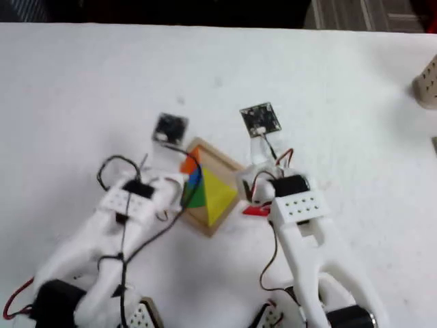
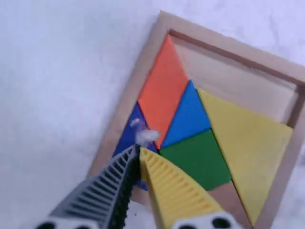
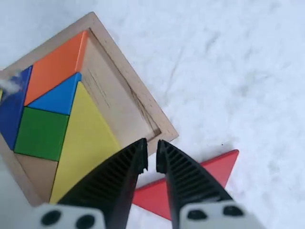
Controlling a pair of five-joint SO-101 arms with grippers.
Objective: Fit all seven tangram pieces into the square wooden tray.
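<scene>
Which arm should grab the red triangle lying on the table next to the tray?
Right. The right gripper hovers over the red triangle, just outside the tray rim by its empty gap. The left gripper is across the tray, over the dark blue piece.

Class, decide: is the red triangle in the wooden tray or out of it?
Out. The red triangle lies flat on the white table, beyond the outer rim of the tray, not on its floor.
</scene>
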